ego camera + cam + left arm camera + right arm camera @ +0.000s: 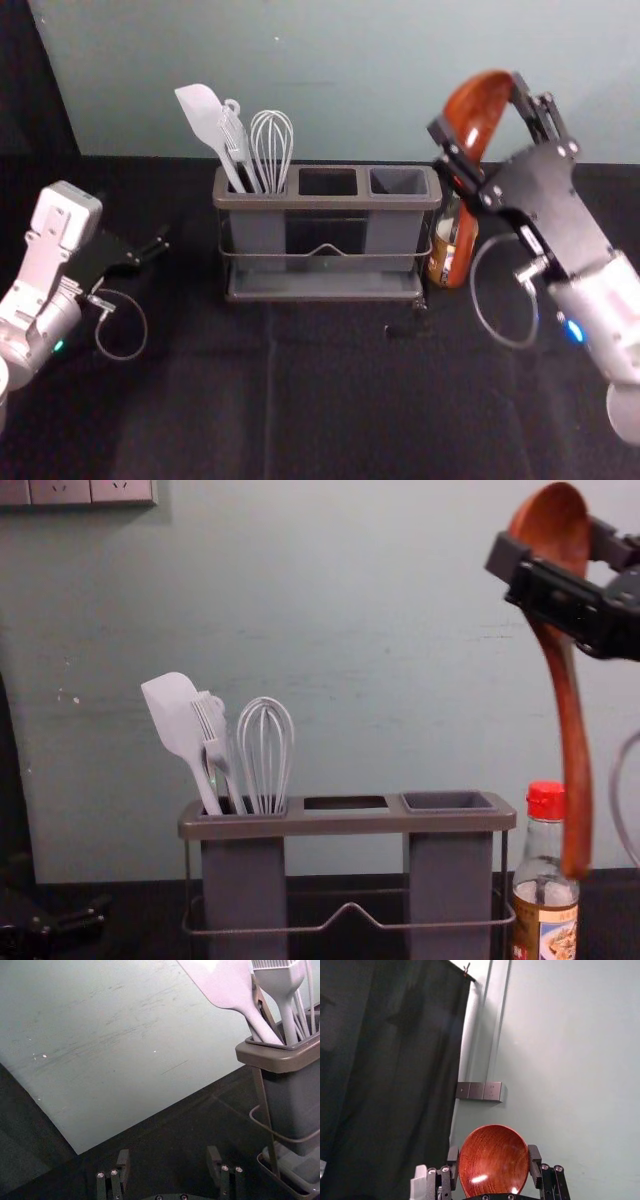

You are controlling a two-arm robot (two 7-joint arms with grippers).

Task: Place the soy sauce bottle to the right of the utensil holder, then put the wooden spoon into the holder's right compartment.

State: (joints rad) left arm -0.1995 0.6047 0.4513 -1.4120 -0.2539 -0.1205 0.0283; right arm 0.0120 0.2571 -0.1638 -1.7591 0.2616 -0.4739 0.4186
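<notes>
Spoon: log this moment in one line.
right gripper: holds spoon by bowl, handle down | bottle: right of holder | right compartment: spoon not yet in | left gripper: open, left of holder

Pale grey-green wall [350, 120] seen at 12 o'clock, marked by scuffs [95, 1040] and small white specks. Three socket plates [60, 490] mounted between 10 and 11 o'clock in chest view. Dark curtain [30, 95] hung at 10 o'clock in head view. Creased black cloth [200, 410] spread towards 6 o'clock.

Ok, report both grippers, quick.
Left gripper: open, empty, left of the utensil holder.
Right gripper: closed on the wooden spoon by its bowl, higher than the soy sauce bottle.
</notes>
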